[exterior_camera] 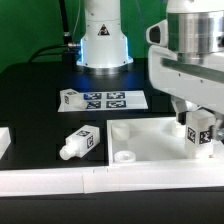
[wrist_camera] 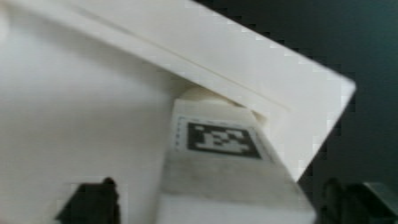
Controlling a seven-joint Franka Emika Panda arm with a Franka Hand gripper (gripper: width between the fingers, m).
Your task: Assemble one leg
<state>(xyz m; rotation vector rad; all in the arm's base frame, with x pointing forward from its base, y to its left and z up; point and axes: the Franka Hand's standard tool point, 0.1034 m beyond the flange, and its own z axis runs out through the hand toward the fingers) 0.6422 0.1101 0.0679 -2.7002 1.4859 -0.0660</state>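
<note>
A leg [exterior_camera: 200,135], a stubby white peg with a black-and-white tag, stands upright at the corner of the large white panel [exterior_camera: 150,135] on the exterior view's right. My gripper [exterior_camera: 200,128] straddles it from above. In the wrist view the leg [wrist_camera: 222,150] points its narrow round end into the panel's corner [wrist_camera: 107,90]. A dark fingertip [wrist_camera: 93,200] shows on each side, with a gap to the leg, so my gripper [wrist_camera: 221,204] is open. Two more legs lie on the table, one to the left of the panel [exterior_camera: 82,142] and one by the marker board [exterior_camera: 70,97].
The marker board [exterior_camera: 118,100] lies flat behind the panel, in front of the arm's base [exterior_camera: 103,45]. A white part [exterior_camera: 5,142] sits at the exterior view's left edge. A white rail [exterior_camera: 100,182] runs along the front.
</note>
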